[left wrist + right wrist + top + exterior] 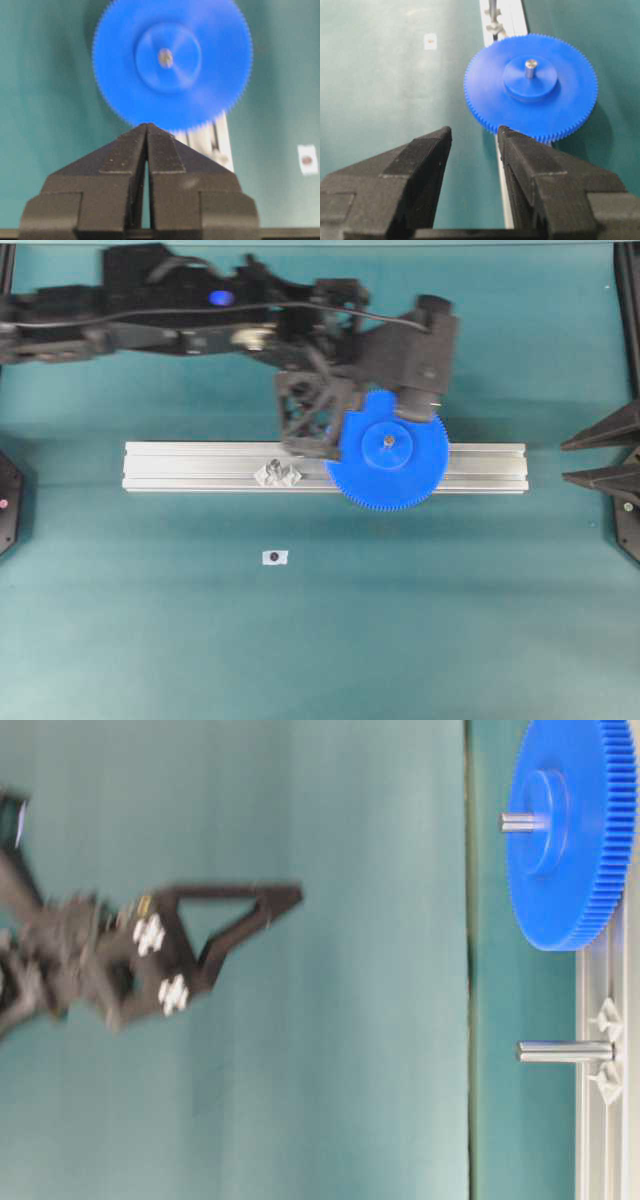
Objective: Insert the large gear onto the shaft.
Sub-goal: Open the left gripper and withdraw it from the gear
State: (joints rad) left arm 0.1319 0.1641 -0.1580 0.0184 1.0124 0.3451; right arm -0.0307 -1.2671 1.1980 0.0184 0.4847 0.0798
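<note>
- The large gear (392, 452) sits on the shaft (530, 67), hiding the pin's base.
- Left gripper (147, 131): jaws closed, empty, near the gear.
- Right gripper (472, 140): jaws wide, empty.

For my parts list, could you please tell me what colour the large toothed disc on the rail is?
The large toothed plastic disc is bright blue, clearest in the right wrist view.

Even, soft light; left wrist and table-level views show motion blur
</note>
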